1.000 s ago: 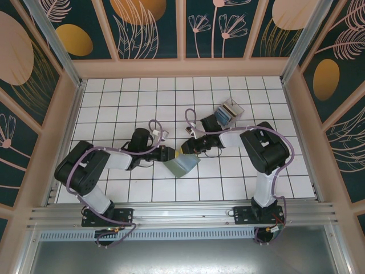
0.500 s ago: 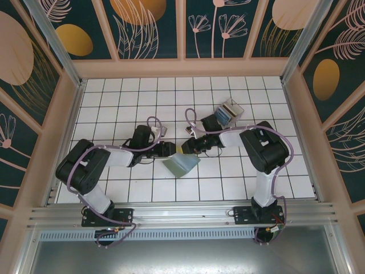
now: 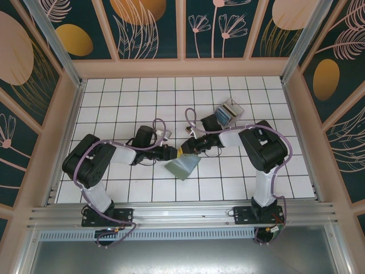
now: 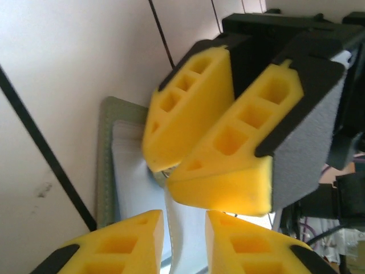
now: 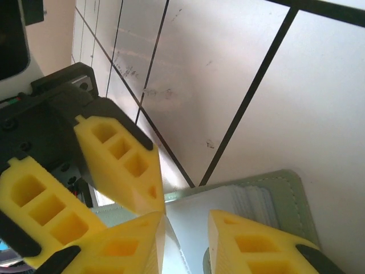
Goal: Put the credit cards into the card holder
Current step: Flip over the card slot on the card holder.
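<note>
The grey-green card holder (image 3: 183, 167) lies mid-table with its upper edge raised between the two grippers. My left gripper (image 3: 173, 153) and right gripper (image 3: 183, 150) meet tip to tip at that edge. In the left wrist view a thin clear sleeve page of the card holder (image 4: 105, 165) stands up. Its edge runs through the gap of my left gripper (image 4: 185, 220), whose jaws stand wider than the page. In the right wrist view my right gripper (image 5: 187, 220) is part open near the card holder (image 5: 285, 188), with a clear sleeve page beyond. The left gripper's fingers (image 5: 117, 157) face it.
A small clear plastic box (image 3: 229, 111) holding more cards stands behind the right gripper, at the back right of the white tiled table (image 3: 114, 103). The right arm's cable (image 3: 191, 117) loops just above the grippers. Wooden walls enclose the table on three sides.
The left arm's elbow has swung right and its gripper has edged closer to the right gripper. The card holder has shifted slightly. The right arm has not moved.
</note>
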You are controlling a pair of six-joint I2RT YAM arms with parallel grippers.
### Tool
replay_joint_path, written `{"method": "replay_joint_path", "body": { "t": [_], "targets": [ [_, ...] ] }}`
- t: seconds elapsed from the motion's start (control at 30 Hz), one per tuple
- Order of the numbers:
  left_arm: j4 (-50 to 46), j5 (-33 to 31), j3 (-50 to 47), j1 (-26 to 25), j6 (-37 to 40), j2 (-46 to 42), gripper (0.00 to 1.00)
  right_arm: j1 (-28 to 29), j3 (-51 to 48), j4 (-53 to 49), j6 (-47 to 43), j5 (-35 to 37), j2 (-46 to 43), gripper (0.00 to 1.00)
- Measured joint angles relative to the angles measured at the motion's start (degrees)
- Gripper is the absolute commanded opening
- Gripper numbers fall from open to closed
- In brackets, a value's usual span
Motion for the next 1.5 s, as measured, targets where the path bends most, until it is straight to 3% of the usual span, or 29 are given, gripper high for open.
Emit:
{"method": "replay_joint_path", "body": {
  "t": [0.27,0.63,0.93,1.0,1.13,1.27,1.4,1.5],
  "targets": [
    [4.20,5.77,-1.22,-1.31,0.26,-0.66,0.21,0.00,-0.11,1.57,1.33,-0.94,0.52,0.28],
    [4.39,7.28,-4.85,-4.57,4.04,-3.63,0.22,-0.02,-0.20,2.16,2.25,-1.05,0.72,0.28],
    [3.52,4.87,-6.45,-13.31,7.23,-4.37,0.27,-0.74,-1.25,2.60,3.26,-0.22,-0.33,0.29],
    [4.52,2.86,-9.35,-13.44,6.16,-5.97,0.29,-0.96,-1.99,1.44,3.28,1.77,-1.88,0.31],
    [2.54,-4.24,-13.11,-13.44,4.85,-14.05,0.17,-1.64,-3.06,-3.08,2.93,7.58,-6.03,0.34],
    [-1.05,-9.86,-12.83,-13.44,4.52,-20.00,0.14,-2.27,-3.08,-9.27,0.98,14.91,-10.88,0.36],
    [-6.10,-13.29,-12.17,-13.44,4.46,-18.16,0.14,-2.34,-3.34,-13.49,-0.09,21.92,-14.43,0.36],
    [-7.19,-13.90,-12.22,-13.44,3.15,-14.95,0.19,-2.34,-5.70,-14.38,0.00,25.62,-16.50,0.37]
  ]
}}
